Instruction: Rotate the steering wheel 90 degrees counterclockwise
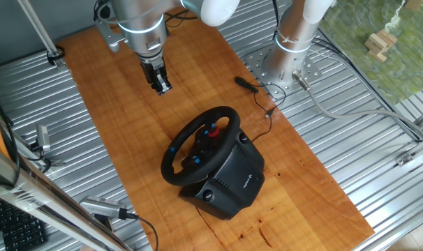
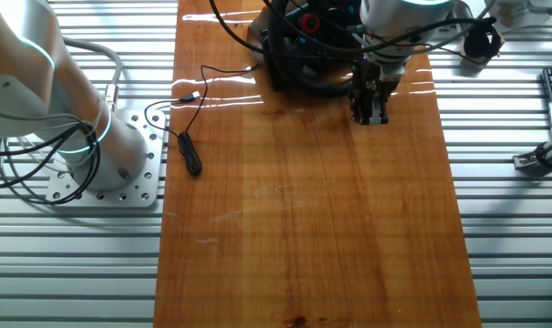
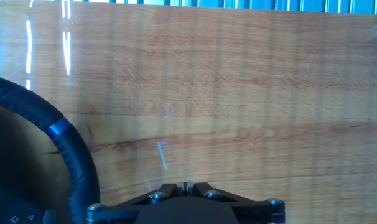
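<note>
Wooden board (image 1: 121, 104) bears one steering wheel (image 1: 197, 143); one closed tool (image 1: 160, 87) hovers apart.

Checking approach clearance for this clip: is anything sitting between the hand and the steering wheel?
Nothing visible does. The hand hangs over bare wooden board, apart from the steering wheel. The small black cable plug lies off to the side, out of the path.

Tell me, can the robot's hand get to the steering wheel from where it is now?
Probably yes. The end effector hangs above bare wood, apart from the steering wheel, and nothing stands between them. The rim already shows at the edge of the hand view. Its fingers look closed, so they may need opening first.
</note>
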You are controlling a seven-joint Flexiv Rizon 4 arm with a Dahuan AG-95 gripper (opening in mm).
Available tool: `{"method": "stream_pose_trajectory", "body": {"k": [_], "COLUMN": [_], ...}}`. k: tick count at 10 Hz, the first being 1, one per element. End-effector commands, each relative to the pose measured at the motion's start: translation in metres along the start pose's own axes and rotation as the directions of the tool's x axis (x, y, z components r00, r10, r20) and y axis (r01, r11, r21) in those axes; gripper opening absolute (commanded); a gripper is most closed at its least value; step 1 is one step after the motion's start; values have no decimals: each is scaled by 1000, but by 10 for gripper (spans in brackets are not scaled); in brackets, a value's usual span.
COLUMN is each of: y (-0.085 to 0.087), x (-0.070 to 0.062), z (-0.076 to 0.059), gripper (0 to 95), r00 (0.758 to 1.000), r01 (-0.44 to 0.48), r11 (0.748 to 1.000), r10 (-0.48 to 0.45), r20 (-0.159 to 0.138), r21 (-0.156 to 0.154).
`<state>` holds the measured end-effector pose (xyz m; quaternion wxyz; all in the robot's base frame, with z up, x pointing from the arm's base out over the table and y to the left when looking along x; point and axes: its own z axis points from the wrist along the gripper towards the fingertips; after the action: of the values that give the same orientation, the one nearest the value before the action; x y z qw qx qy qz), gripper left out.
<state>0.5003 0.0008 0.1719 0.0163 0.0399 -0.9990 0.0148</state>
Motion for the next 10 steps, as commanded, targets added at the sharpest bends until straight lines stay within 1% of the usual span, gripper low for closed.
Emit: {"method": "stream_pose_trajectory", "body": {"k": [1, 3, 5, 6, 7, 10], "y": [0, 0, 1, 4, 11, 23], "x": [0, 0, -3, -5, -8, -16], "z": [0, 0, -1, -1, 0, 2], "gripper": [0, 0, 0, 0, 0, 0], "r00": [1000, 1000, 1000, 1000, 1000, 1000], "r01": [3, 4, 9, 9, 8, 15], "r11": [1000, 1000, 1000, 1000, 1000, 999], "r10": [-3, -4, -9, -9, -7, -13], "r20": [1, 3, 13, 14, 16, 26], "r21": [0, -1, -13, -20, -23, -47]}}
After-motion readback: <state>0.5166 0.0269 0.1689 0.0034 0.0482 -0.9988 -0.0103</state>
